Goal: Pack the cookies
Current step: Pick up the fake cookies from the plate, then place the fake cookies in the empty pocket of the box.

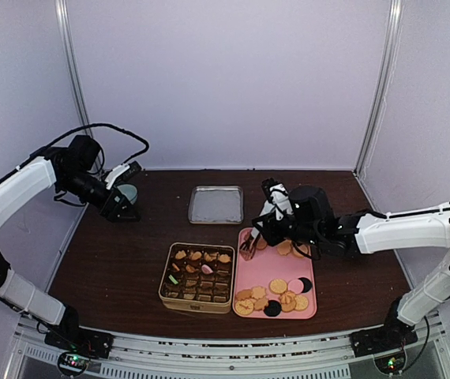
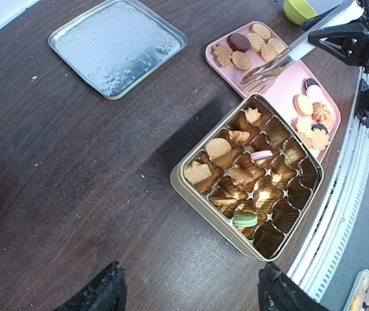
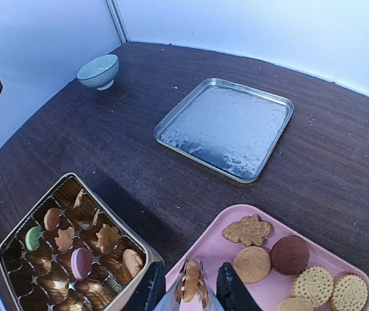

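Note:
Cookies [image 1: 276,296] lie on a pink tray [image 1: 250,272]. More sit in the paper cups of a gold tin [image 1: 162,288] to its left. My right gripper [image 1: 268,229] is shut on metal tongs [image 1: 250,243] over the tray's far left corner. In the right wrist view the gripper [image 3: 190,295] holds the tongs [image 3: 179,288], which pinch a tan cookie [image 3: 191,282] just above the tray [image 3: 210,249], beside the tin [image 3: 116,214]. My left gripper [image 1: 122,207] is open and empty at the far left. Its view [image 2: 188,298] shows bare table near the tin [image 2: 197,194].
The tin's silver lid [image 1: 215,204] lies flat behind the tin and tray. A pale green bowl [image 1: 128,193] stands at the far left by my left gripper. White walls close the back and sides.

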